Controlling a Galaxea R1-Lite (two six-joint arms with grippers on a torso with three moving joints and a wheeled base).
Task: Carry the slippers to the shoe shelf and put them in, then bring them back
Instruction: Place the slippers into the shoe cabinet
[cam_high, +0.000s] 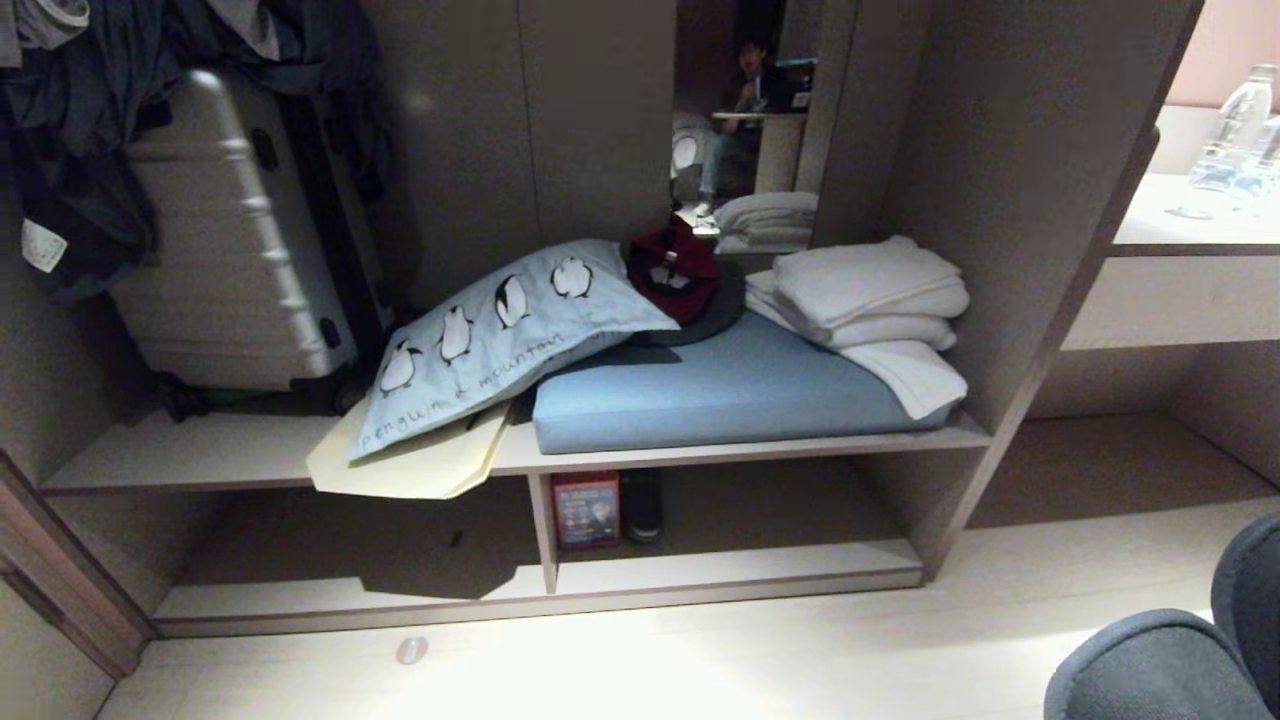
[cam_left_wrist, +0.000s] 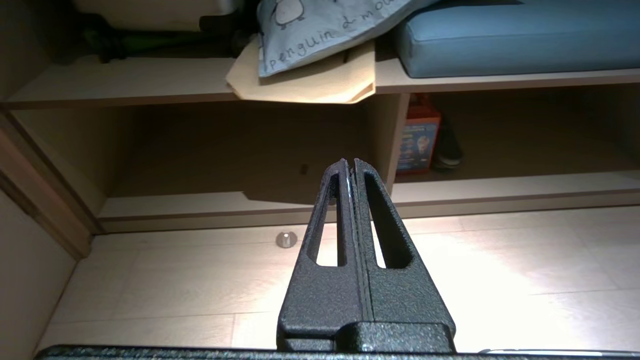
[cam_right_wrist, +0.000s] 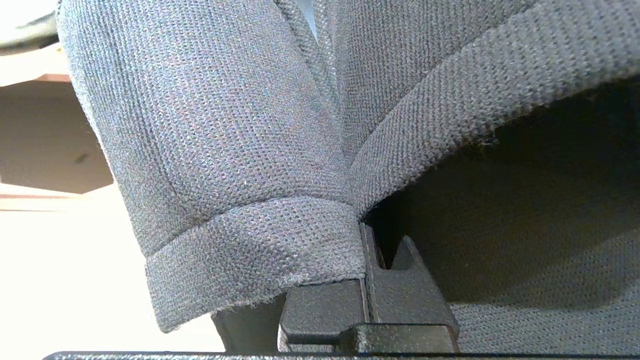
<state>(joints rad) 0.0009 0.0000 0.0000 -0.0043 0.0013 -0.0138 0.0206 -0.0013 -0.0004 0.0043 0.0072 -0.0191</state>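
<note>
**Asker:** Pale floorboards (cam_high: 700, 660) and a built-in wardrobe filled the head view. Where were the slippers?

**Describer:** The slippers (cam_right_wrist: 225, 150) hung from the right end effector (cam_right_wrist: 367, 260), which was clenched on a fabric edge where the two uppers met. In the head view only their rounded dark toes showed, at the lower right corner, above the floor and well apart from the shoe shelf (cam_high: 540, 585).

**Asker:** How would they handle?

**Describer:** By the look, light and soft. The knit cloth folded and drooped around the pinch, so they would likely sway and sag when carried. Nothing looked fragile or slippery. The bound opening rim, thicker than the rest, seemed the surest place to take hold, and that was about where the grip sat.

**Asker:** And the other arm?

**Describer:** The left end effector (cam_left_wrist: 350, 162) was clenched on nothing, fingers pressed together, pointing over the floor toward the shelf's left bay.

**Asker:** What lay around the shelf?

**Describer:** An upright divider (cam_high: 545, 530) split it. Just right of the divider stood a red box (cam_high: 586, 510) and a dark shoe (cam_high: 641, 505). On the board above lay a blue cushion (cam_high: 720, 395), a penguin-print pillow (cam_high: 490, 340) and folded white towels (cam_high: 870, 295). A silver suitcase (cam_high: 230, 230) stood at the left.
</note>
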